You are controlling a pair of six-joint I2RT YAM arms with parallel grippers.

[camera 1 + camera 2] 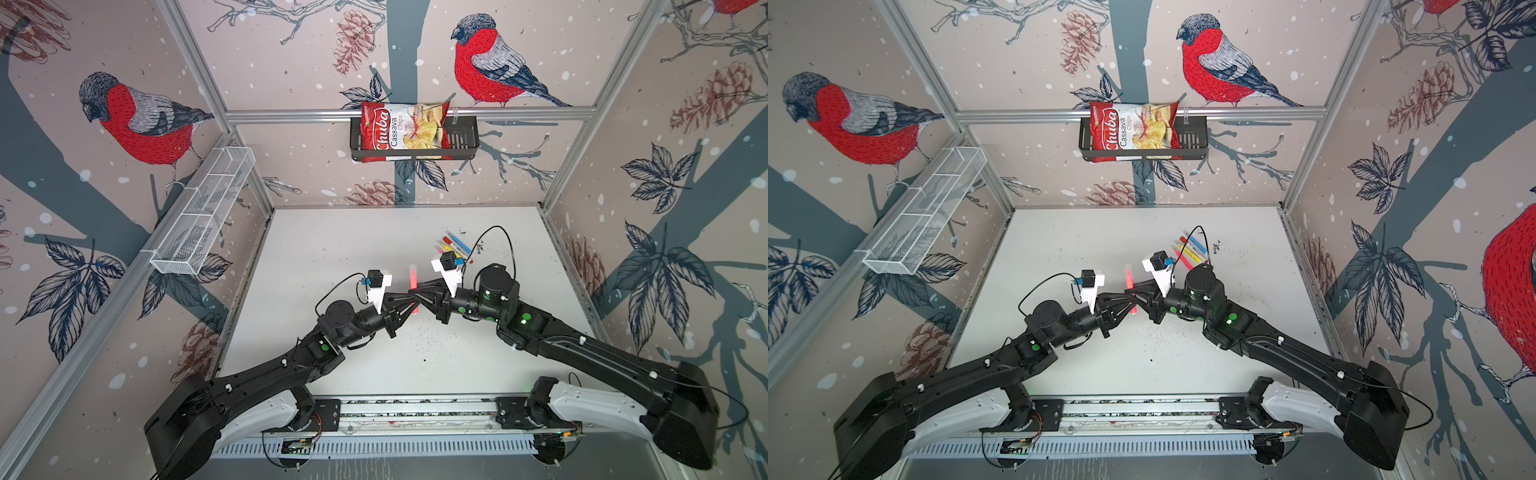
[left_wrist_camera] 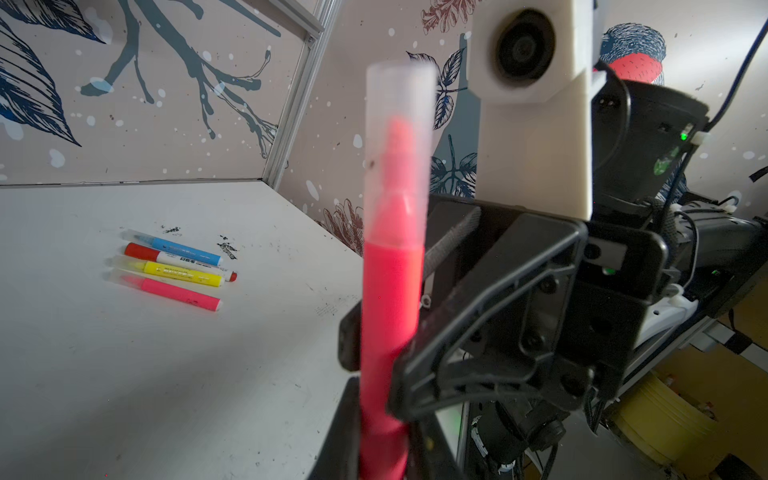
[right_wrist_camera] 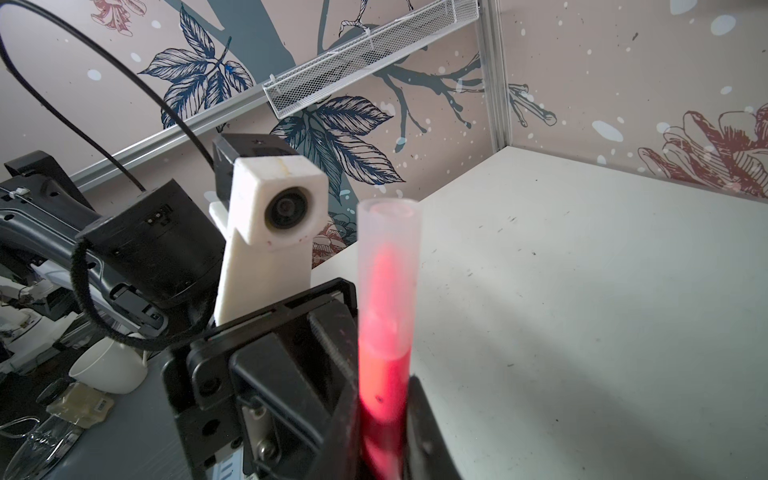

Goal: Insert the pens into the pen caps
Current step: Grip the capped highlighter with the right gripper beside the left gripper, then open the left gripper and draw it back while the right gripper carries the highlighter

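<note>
A neon pink pen (image 1: pixel 412 279) (image 1: pixel 1128 280) stands upright above mid-table, a translucent pen cap (image 2: pixel 398 137) (image 3: pixel 388 249) over its tip. My left gripper (image 1: pixel 410 302) (image 2: pixel 382 436) is shut on the lower barrel. My right gripper (image 1: pixel 416 291) (image 3: pixel 382 428) is shut on the same barrel, just above the left one. Several more pens (image 1: pixel 455 246) (image 1: pixel 1192 249) lie side by side at the back right: blue (image 2: pixel 187 251), white with red ends (image 2: pixel 166 257), yellow (image 2: pixel 183 274) and pink (image 2: pixel 178 293), each with a cap on its tip.
A chips bag (image 1: pixel 403 129) sits in a black basket (image 1: pixel 461 139) on the back wall. A white mesh basket (image 1: pixel 203 216) hangs on the left wall. Dark ink specks (image 1: pixel 419 336) dot the white table (image 1: pixel 332 249). A white cup (image 3: pixel 110 368) stands off the table.
</note>
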